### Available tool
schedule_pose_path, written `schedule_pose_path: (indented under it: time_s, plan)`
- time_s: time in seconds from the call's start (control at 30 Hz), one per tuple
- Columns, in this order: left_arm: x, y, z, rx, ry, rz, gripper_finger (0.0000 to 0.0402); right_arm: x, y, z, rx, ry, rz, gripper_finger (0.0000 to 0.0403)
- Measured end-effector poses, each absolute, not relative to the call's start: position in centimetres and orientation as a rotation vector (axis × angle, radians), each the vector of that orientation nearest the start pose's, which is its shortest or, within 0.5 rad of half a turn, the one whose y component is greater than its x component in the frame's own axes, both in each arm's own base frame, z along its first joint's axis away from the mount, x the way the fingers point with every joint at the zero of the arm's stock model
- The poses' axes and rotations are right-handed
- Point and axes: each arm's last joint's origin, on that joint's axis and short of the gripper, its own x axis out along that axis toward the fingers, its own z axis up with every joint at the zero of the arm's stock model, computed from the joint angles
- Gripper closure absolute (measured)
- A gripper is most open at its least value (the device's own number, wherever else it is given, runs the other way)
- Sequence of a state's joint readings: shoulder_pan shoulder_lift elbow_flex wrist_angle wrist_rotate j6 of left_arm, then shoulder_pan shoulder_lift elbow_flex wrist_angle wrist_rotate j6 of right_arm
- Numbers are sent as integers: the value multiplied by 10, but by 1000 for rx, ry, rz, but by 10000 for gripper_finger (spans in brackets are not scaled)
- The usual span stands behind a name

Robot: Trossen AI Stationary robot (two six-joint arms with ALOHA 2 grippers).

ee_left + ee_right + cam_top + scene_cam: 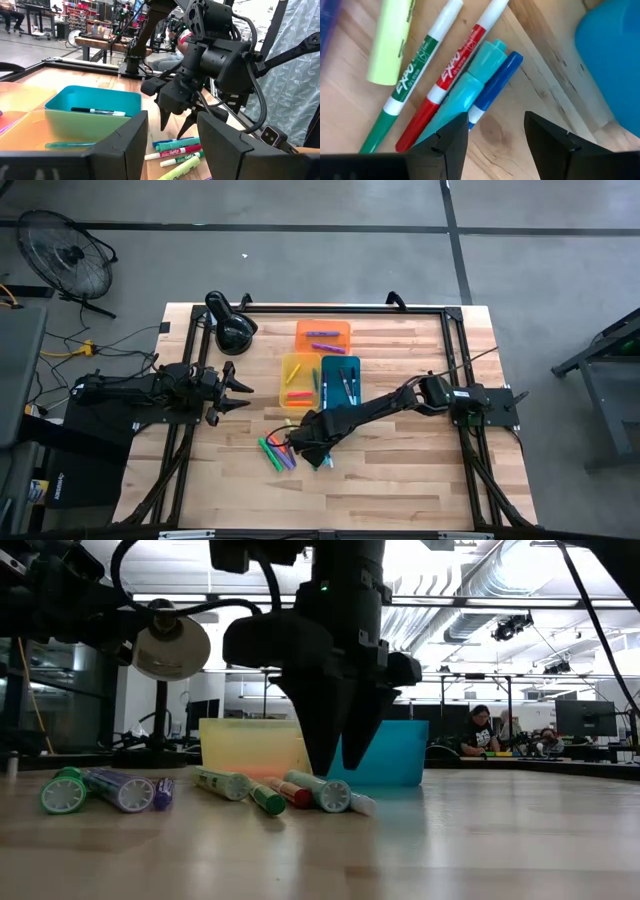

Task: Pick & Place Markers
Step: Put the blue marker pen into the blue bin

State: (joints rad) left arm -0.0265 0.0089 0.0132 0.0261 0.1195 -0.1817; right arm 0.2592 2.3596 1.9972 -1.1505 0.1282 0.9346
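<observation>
Several loose markers lie flat on the wooden table in front of the trays. In the right wrist view, side by side, are a yellow-green one, a green one, a red one, a teal one and a blue one. My right gripper points down over the teal and blue markers, open, its fingertips just above them. My left gripper waits open at the table's left.
Three trays stand behind the pile: orange at the far side, yellow and blue side by side nearer, each holding a few markers. A black lamp stands at the far left. People sit in the room beyond the table.
</observation>
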Motion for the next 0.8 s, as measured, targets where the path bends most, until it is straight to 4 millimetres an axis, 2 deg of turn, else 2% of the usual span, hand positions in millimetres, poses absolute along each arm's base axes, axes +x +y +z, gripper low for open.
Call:
schedule_pose_path:
  time_s: [0.27, 0.5, 0.8]
  plan:
    - [97, -6, 170, -180, -17, -148, 232, 452, 117, 150, 485, 1401, -572, 222]
    - [97, -6, 170, -180, -17, -148, 232, 451, 119, 149, 488, 1420, -569, 222]
    - [97, -6, 170, -180, -17, -148, 232, 441, 137, 149, 512, 1478, -569, 222]
